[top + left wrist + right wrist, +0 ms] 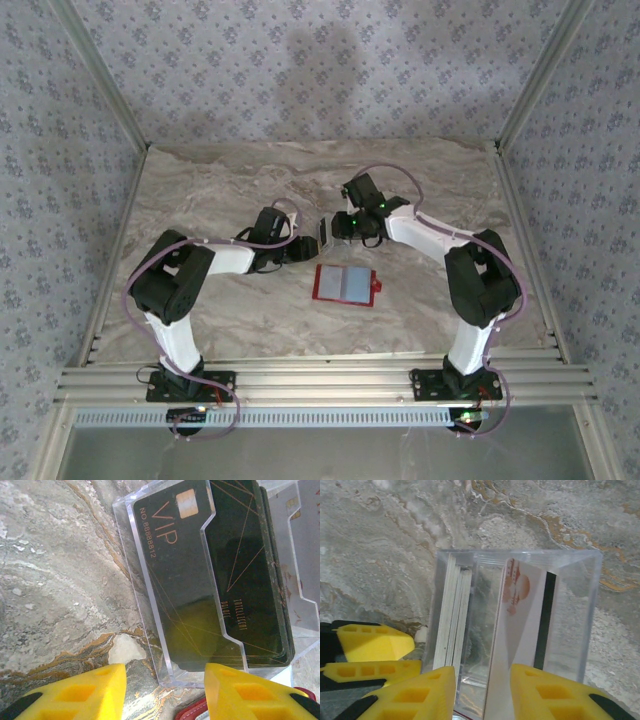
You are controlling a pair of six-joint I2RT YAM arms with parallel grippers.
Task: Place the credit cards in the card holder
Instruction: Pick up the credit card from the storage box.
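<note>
Near the middle of the surface you have the red card holder lying open and flat, pockets up. Just past its far left corner sits a clear box with the credit cards standing in it. A stack rests against one wall, a dark card marked VIP faces outward, and a pale card with a black stripe leans apart from the stack. Your left gripper is spread, with the box's near corner between its fingers. Your right gripper is spread too, straddling the pale card's near edge with a gap on the stack side, not clamped on it.
</note>
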